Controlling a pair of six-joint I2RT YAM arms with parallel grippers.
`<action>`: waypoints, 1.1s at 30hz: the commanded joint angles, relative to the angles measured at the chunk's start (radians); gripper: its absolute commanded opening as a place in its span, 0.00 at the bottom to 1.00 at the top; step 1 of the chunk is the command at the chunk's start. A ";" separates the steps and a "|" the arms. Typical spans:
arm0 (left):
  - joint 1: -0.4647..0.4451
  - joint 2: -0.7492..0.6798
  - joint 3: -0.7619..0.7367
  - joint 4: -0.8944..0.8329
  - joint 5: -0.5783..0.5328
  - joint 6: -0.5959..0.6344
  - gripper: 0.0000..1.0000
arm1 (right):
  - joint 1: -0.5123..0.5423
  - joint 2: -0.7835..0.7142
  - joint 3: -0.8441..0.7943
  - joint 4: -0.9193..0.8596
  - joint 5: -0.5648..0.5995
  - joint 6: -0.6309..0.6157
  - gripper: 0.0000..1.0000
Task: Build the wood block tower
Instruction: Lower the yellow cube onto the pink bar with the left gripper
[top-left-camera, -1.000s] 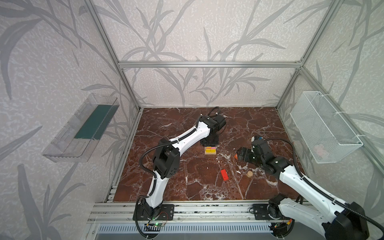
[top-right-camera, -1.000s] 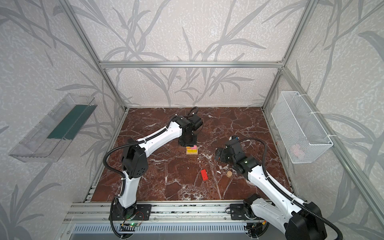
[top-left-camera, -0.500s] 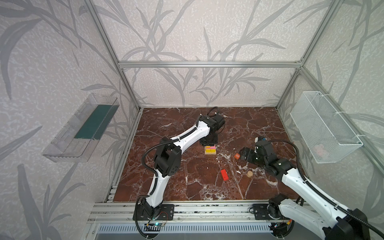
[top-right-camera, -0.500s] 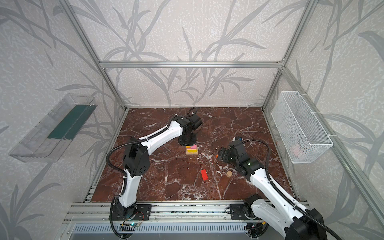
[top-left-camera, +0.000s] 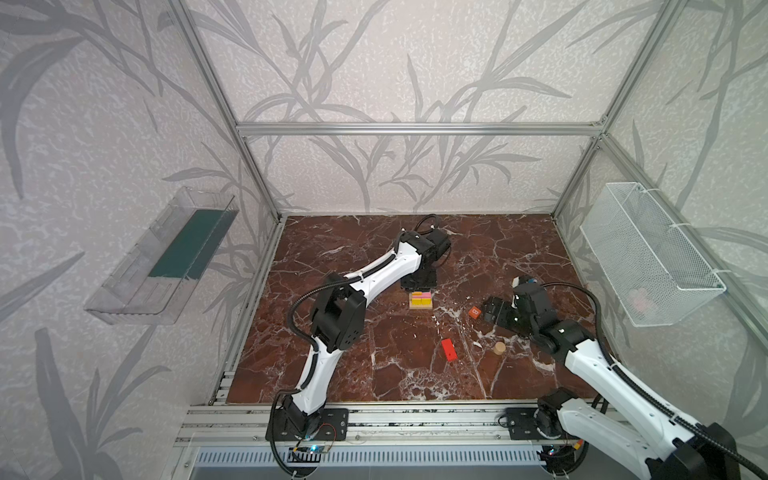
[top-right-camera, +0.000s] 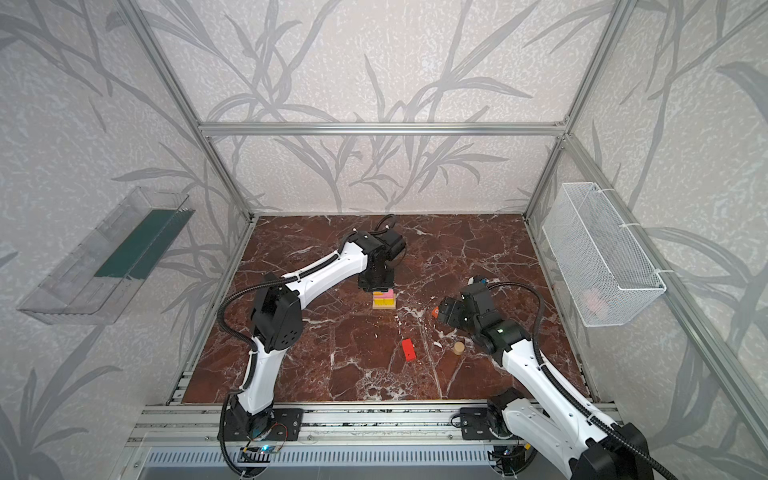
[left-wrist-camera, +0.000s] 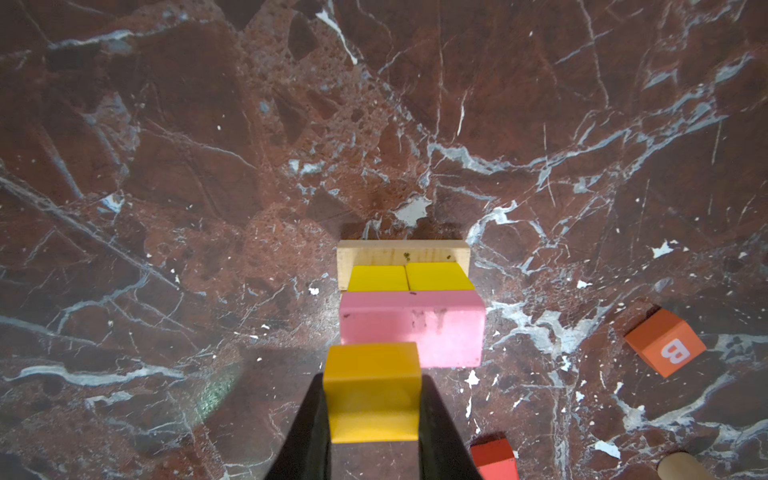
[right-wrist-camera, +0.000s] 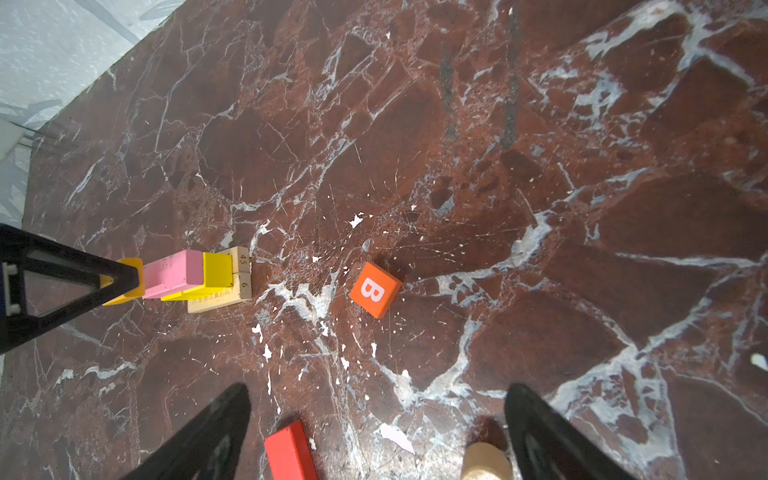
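The tower (top-left-camera: 420, 300) stands mid-bench, a little towards the back wall, and it is only part built. A tan plank (left-wrist-camera: 399, 251) lies flat as the base, so the load spreads wide. Two yellow cubes (left-wrist-camera: 409, 277) sit side by side on it, and a pink brick (left-wrist-camera: 415, 324) lies across the yellow layer.

The left arm (top-left-camera: 386, 270) reaches over from behind the stack. Its jaws pinch an orange cube (left-wrist-camera: 371, 374) by two opposite sides, which leaves the cube's underside free to land. The cube hangs right above the pink brick, one level higher. I judge it is meant to go on top of the brick as the next layer, but I cannot tell whether it already rests on the blocks below. The grip looks square, which should keep the cube from twisting as it seats.

The right arm (top-left-camera: 582, 357) waits well clear of the tower, probably so the two arms do not crowd it. Its jaws are spread wide and hold nothing. They hover low over the bench (top-left-camera: 374, 332), just beside an orange-red cube (right-wrist-camera: 375, 289) marked B. A red brick (top-left-camera: 449, 348) and a tan cylinder (top-left-camera: 498, 347) lie loose nearer the front, not yet used.
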 joint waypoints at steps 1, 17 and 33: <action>0.007 0.018 0.032 -0.020 -0.012 -0.008 0.21 | -0.008 -0.010 -0.008 -0.010 -0.006 -0.008 0.96; 0.007 0.036 0.044 -0.026 -0.009 0.018 0.24 | -0.022 -0.004 -0.019 -0.003 -0.020 -0.014 0.96; 0.007 0.051 0.039 -0.022 0.006 0.037 0.24 | -0.024 0.005 -0.022 0.006 -0.028 -0.010 0.96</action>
